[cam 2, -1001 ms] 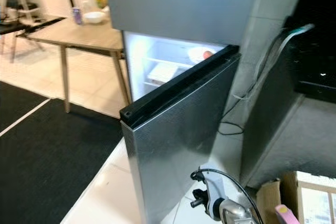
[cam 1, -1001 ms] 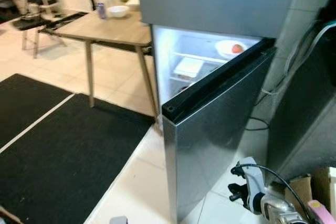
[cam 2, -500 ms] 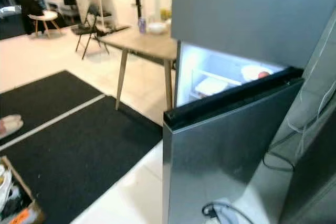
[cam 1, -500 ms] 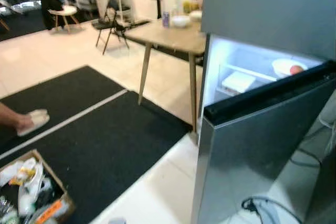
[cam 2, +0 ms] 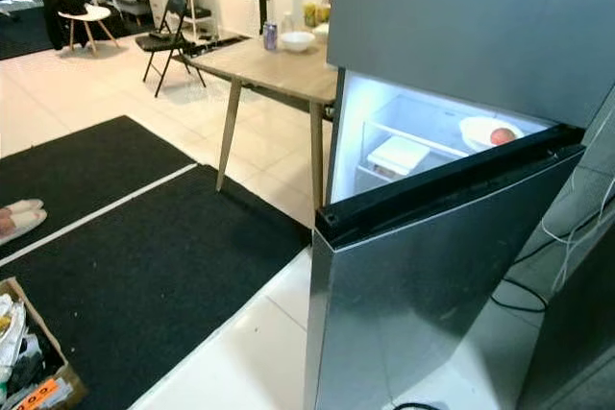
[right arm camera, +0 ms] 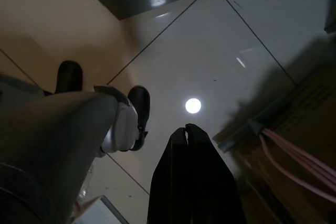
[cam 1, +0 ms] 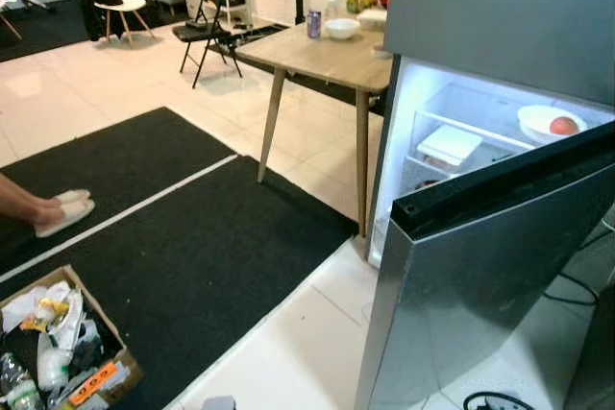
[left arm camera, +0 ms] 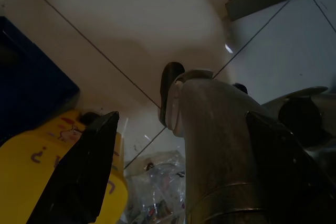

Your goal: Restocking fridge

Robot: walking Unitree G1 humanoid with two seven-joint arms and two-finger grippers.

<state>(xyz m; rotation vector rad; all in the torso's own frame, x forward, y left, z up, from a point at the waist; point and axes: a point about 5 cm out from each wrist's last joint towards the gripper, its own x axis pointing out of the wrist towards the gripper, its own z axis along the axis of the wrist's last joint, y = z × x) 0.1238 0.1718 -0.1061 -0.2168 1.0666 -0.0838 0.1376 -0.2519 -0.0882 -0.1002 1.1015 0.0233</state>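
Both arms hang low beside the robot's legs, the right one moving. The left gripper (left arm camera: 178, 177) has its two black fingers spread wide with nothing between them, over pale floor tiles, a yellow package (left arm camera: 31, 166) and a clear bag. The right gripper (right arm camera: 190, 182) has its fingers pressed together and empty, pointing down at the tiled floor near the edge of a cardboard carton (right arm camera: 304, 145).

Nearest on the floor at the robot's left sits an open cardboard box (cam 1: 58, 348) of groceries: packets, bags and a bottle, resting on the black mat (cam 1: 221, 247). It looks full, so the stock is, by my judgement, yet to be moved. A person's foot in a white slipper (cam 1: 62, 210) rests on the mat a little further off.

To the right stands the fridge (cam 1: 500, 7). Its lower door (cam 1: 480, 276) is swung open and the lit inside shows a white container (cam 1: 450, 144) on a shelf and a white bowl (cam 1: 548, 124) holding a reddish fruit.

Beyond is a wooden table (cam 1: 317, 50) with a can and a bowl on it, then chairs at the far end of the room.

Opening the door seems done; fetching items from the box and shelving them remains, since neither gripper carries anything.
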